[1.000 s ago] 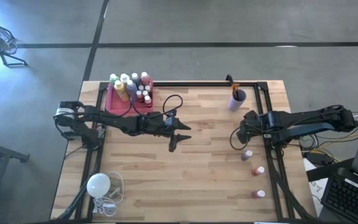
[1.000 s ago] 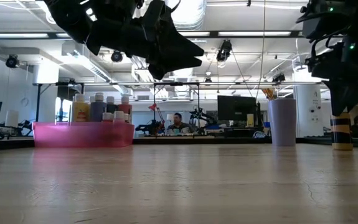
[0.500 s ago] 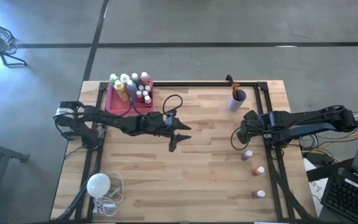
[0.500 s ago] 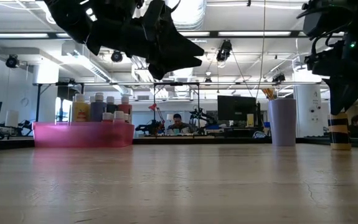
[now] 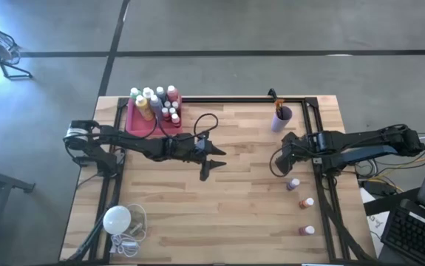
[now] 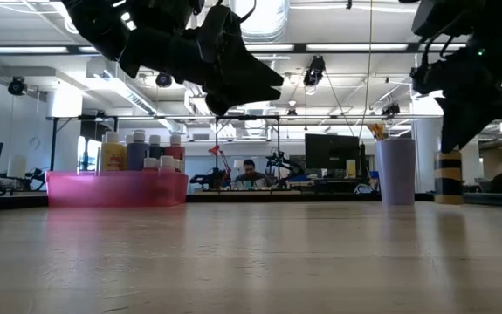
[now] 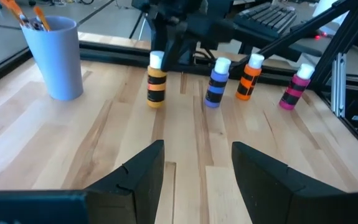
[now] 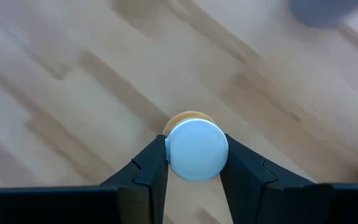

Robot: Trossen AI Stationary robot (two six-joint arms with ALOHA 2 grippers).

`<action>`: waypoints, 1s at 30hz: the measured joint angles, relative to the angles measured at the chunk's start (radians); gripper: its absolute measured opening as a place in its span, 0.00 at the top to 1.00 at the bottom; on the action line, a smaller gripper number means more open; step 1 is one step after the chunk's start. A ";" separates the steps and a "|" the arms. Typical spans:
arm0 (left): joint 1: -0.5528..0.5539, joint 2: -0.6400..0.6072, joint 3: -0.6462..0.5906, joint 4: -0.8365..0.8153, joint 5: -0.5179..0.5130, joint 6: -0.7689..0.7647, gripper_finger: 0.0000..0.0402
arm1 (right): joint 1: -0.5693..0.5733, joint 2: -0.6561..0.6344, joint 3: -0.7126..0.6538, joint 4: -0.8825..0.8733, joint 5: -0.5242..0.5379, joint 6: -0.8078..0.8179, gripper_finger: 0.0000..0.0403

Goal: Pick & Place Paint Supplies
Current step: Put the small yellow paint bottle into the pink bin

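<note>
A: Since the earlier frame, what has moved?

B: Right gripper (image 5: pixel 279 160) and the yellow-orange bottle (image 7: pixel 157 79) between its fingers have shifted away from the row of bottles toward the worktop's middle; in the low view the bottle (image 6: pixel 448 177) now stands closer to the blue cup (image 6: pixel 395 171) than before. Left arm unchanged.

A: Pose and state of the right arm?

B: It reaches in from the right edge of the worktop (image 5: pixel 242 214), forearm nearly level, wrist turned down over the bottle. Its wrist view looks straight down on the white cap (image 8: pixel 197 150), with one dark finger (image 8: pixel 149 171) pressed against each side: the gripper is clenched on the bottle. Whether the bottle's base touches the wood cannot be told.

A: And the left arm?

B: Stretched from the left edge to mid-worktop, hanging above the surface. Left gripper (image 5: pixel 211 162) is released, fingers (image 7: pixel 140 174) partly open, nothing between them.

A: Where do the other supplies lie?

B: Three bottles remain in a row near the right edge: blue-purple (image 7: pixel 216 83), orange (image 7: pixel 250 76) and pink (image 7: pixel 296 89). A pink tray (image 5: pixel 140 122) at the far left corner holds many white-capped bottles (image 5: pixel 157 102). The blue cup (image 5: pixel 281 117) with brushes (image 7: pixel 30 15) stands at the far right. A white bulb with its cord (image 5: pixel 117 219) rests at the near left corner.
</note>
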 joint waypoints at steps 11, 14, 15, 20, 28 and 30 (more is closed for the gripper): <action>-0.002 0.000 0.000 -0.083 0.003 0.041 0.52 | 0.003 0.051 0.001 0.205 -0.103 -0.108 0.72; -0.002 0.000 -0.001 -0.094 0.004 0.045 0.52 | 0.011 0.069 0.001 0.265 -0.127 -0.127 0.72; -0.002 0.002 -0.004 -0.093 0.004 0.049 0.52 | 0.015 0.075 0.001 0.284 -0.138 -0.135 0.72; -0.006 0.004 -0.038 -0.098 0.011 0.052 0.52 | 0.044 0.111 0.002 0.396 -0.184 -0.168 0.72; -0.030 0.058 -0.069 0.049 0.115 0.043 0.52 | 0.089 0.155 0.007 0.502 -0.198 -0.207 0.73; -0.034 0.103 -0.064 0.098 0.133 0.045 0.52 | 0.101 0.166 0.025 0.501 -0.198 -0.220 0.73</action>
